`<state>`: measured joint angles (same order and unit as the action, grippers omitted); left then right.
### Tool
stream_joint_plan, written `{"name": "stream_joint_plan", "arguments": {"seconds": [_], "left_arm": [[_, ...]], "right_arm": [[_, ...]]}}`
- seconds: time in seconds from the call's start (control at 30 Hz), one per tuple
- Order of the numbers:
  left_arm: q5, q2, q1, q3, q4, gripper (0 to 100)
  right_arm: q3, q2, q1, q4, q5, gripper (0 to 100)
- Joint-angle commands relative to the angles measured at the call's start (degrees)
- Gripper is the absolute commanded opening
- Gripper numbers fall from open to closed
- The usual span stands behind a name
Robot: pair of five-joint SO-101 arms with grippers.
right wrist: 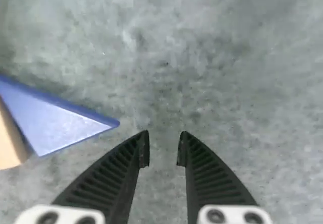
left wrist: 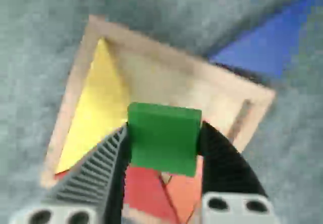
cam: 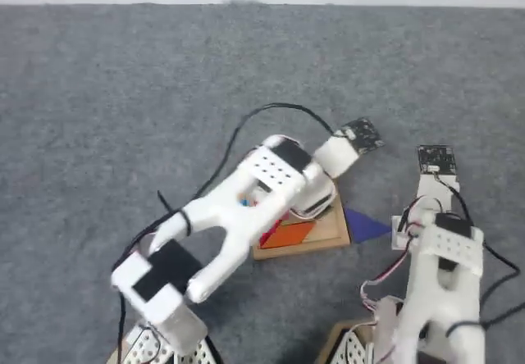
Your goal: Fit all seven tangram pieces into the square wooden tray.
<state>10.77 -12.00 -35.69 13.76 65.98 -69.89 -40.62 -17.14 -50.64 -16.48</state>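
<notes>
My left gripper (left wrist: 164,142) is shut on a green square piece (left wrist: 162,125) and holds it just above the square wooden tray (left wrist: 229,90). A yellow triangle (left wrist: 96,108), a red piece (left wrist: 144,191) and an orange piece (left wrist: 184,199) lie in the tray. In the high view the left arm (cam: 262,188) covers most of the tray (cam: 332,233), leaving the orange piece (cam: 287,234) showing. A blue triangle (cam: 367,225) lies on the carpet beside the tray's right edge. My right gripper (right wrist: 161,151) hovers over carpet, open and holding nothing, close to the tip of the blue triangle (right wrist: 50,120).
Grey carpet covers the table, bare to the left of the tray and beyond it. The right arm (cam: 439,253) stands to the right of the blue triangle. Both arm bases sit at the near edge. A corner of the tray (right wrist: 7,146) shows in the right wrist view.
</notes>
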Motion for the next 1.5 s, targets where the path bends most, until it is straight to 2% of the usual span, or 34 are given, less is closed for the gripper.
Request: {"name": "stream_joint_plan", "arguments": {"seconds": [0.0,0.2,0.77,1.03,1.27,1.47], "left_arm": [[-3.60,-2.46,-0.62,-5.76,-1.32,8],[-4.57,-7.82,-0.79,-9.27,-1.32,8],[-13.63,-8.26,-0.26,-9.54,2.46,18],[-13.80,-8.26,1.85,-9.54,2.81,19],[-13.19,-8.26,1.76,-9.54,2.64,25],[-12.57,-8.09,2.73,-9.80,2.37,25]], "right_arm": [[-2.20,-13.23,-1.19,-2.24,0.70,11.1],[-5.54,-25.45,-0.75,-7.34,0.53,11.1],[-5.27,-20.53,-0.84,-5.05,0.35,11.1],[-5.27,-20.53,-0.75,-5.05,0.35,11.1],[-5.27,-20.53,-0.75,-5.05,0.26,11.1],[-5.27,-20.53,-0.75,-5.05,0.26,11.1]]}}
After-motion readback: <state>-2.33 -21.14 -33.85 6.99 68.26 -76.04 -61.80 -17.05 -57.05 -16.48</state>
